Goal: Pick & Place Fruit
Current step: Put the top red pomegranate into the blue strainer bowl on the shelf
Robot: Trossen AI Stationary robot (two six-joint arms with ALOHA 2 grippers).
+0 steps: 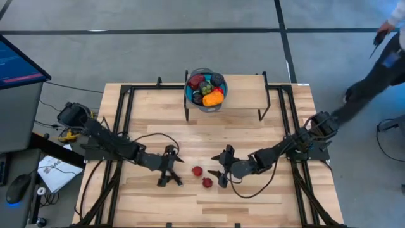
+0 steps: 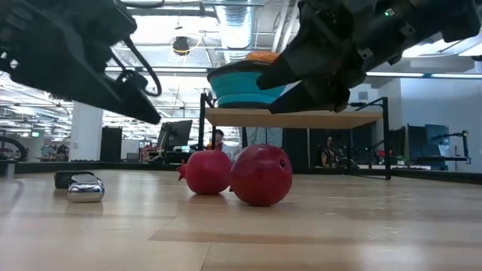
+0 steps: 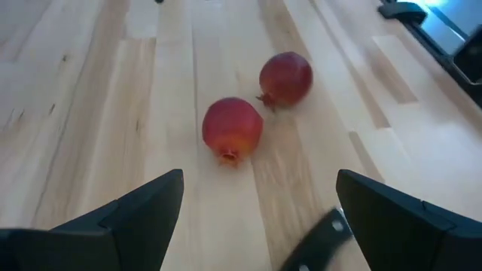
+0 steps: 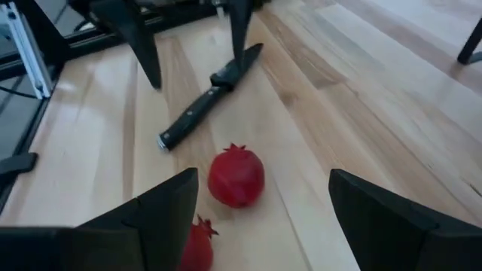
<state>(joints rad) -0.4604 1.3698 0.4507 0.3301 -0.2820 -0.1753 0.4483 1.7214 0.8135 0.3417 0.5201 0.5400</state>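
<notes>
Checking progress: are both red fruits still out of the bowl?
Out: both red fruits lie on the table, bowl stands apart.

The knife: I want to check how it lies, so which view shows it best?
The right wrist view: the black-handled knife lies whole and flat on the table, beyond a pomegranate. The left wrist view catches one end; the low view shows its butt; the high view barely shows it under the left gripper.
</notes>
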